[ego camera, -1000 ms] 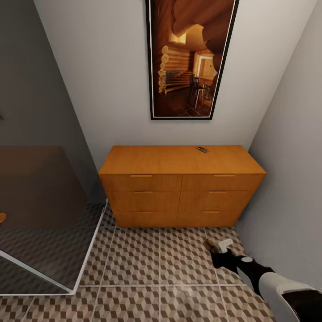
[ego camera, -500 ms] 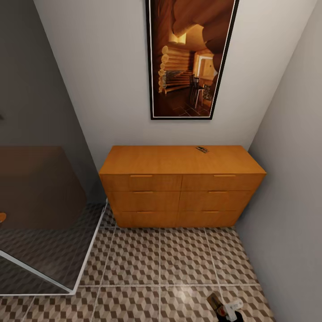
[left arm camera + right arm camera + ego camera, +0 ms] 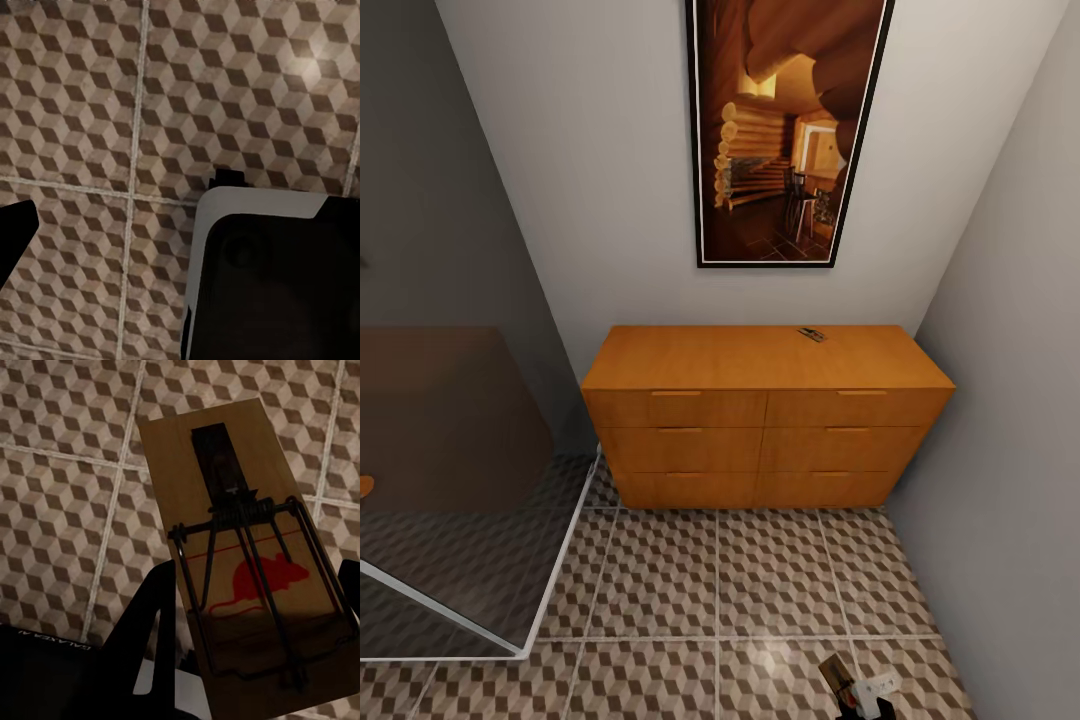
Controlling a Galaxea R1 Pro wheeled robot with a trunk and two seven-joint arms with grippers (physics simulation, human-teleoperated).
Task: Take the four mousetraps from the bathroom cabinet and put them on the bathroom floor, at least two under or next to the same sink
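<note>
A: Right gripper (image 3: 255,660), fingers clamped either side of a mousetrap (image 3: 244,547): tan board, black wire spring, red mouse print, held above the bathroom floor (image 3: 67,450).

B: In the head view that gripper (image 3: 865,697) sits at five o'clock, its mousetrap (image 3: 838,676) poking toward eleven o'clock, over the floor (image 3: 660,590).

A: And the left gripper?

B: I can't tell how its fingers stand; the left wrist view has a black-and-white robot part (image 3: 270,277) above the tiles (image 3: 90,97).

A: Second mousetrap (image 3: 811,333) lies on the cabinet (image 3: 765,420) top, between two and three o'clock, beneath the framed picture (image 3: 785,130).
</note>
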